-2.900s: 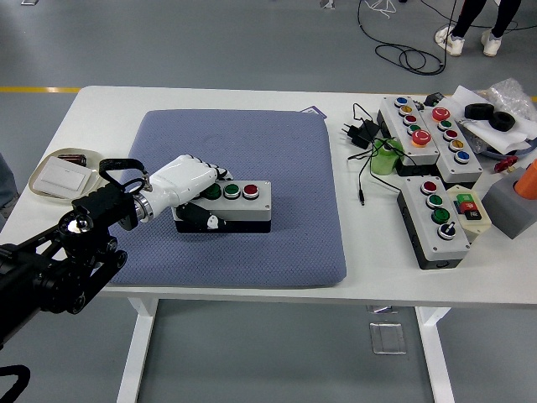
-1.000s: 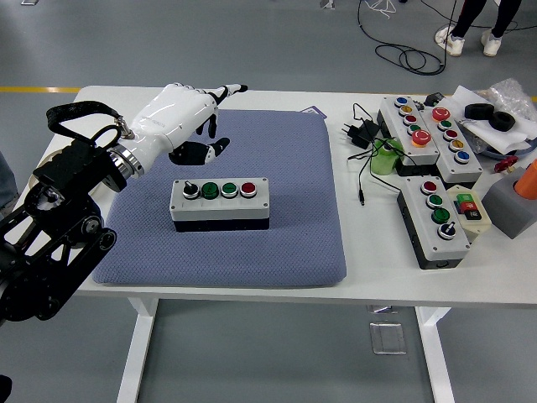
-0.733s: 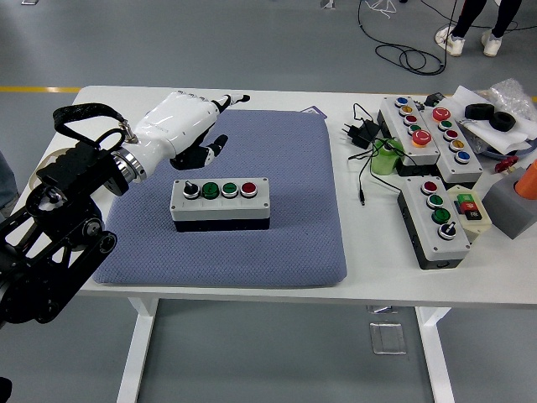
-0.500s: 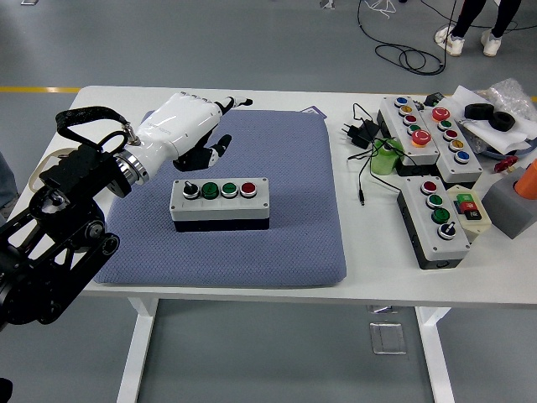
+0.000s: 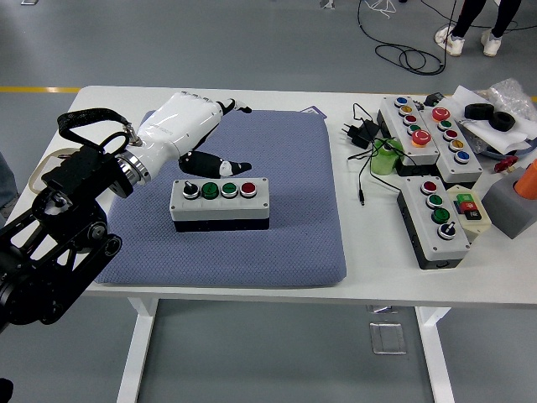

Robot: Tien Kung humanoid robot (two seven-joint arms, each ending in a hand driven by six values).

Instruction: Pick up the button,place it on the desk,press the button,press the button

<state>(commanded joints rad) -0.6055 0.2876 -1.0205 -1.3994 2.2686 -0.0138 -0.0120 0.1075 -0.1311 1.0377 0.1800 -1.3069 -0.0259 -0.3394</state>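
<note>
Here, a white table fills the middle of the frame, with a blue-grey pad (image 5: 277,227) covering its left and centre. On the pad, slightly left of centre, sits the button box (image 5: 220,204), a grey case with a black base. Its long axis runs left to right across the picture. Four controls line its top: a black knob at the left end, then two green buttons, then a red button (image 5: 247,188) at the right end.

The robot's left hand (image 5: 186,126), white with black finger joints, comes in from the left edge on a black arm. It hovers above and just behind the box's left half, holding nothing. The fingers are loosely spread, and one black-tipped finger (image 5: 226,164) reaches down and to the right, ending level with the red button in the picture but high above the box; it touches no button. The box therefore lies well below and toward the bottom of the frame from the hand, so pressing looks like a long downward move.

The right hand is not visible, so the left is the only hand near.

At the right of the frame, well apart, several other button panels (image 5: 436,220), cables and clutter lie on the bare table. The palm hides part of the pad behind it.
</note>
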